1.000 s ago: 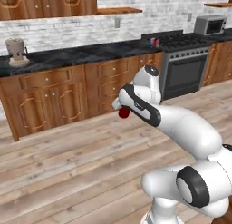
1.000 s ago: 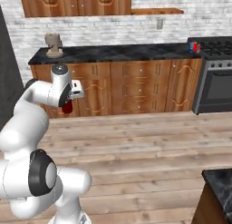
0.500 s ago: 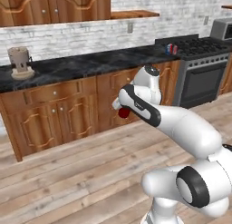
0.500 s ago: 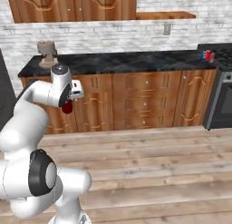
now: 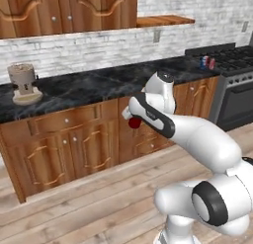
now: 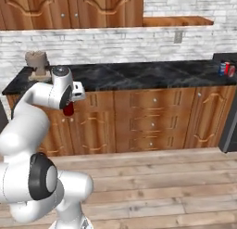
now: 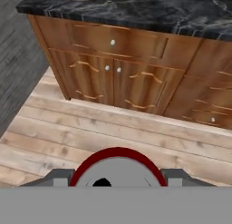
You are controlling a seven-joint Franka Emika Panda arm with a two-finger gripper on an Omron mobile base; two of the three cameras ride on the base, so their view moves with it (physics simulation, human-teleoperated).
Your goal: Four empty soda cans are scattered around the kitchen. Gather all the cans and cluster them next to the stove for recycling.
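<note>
- One long dark stone counter (image 5: 94, 87) over wooden cabinets runs the length of the wall; at its far end stands the one stove (image 5: 232, 65), black, with grates on top.
- One arm is carrying a load: the gripper (image 5: 132, 120) is clamped on a red soda can (image 5: 133, 123), its silver top facing the hand camera (image 7: 117, 171) and the two fingers pressing its sides. In the right base view the can (image 6: 68, 109) hangs under the hand, in front of the cabinets and well apart from the stove.
- Three cans (image 6: 226, 68) are already parked on the counter just beside the stove, one blue, two red.
- One small brown appliance (image 5: 23, 82) sits at the opposite end of the counter.
- Step in hand, as I judge it: ferrying the gripped can to the cluster. Next, bring the base close to the stove end, reach over the counter and set the can upright near the three without knocking them.
</note>
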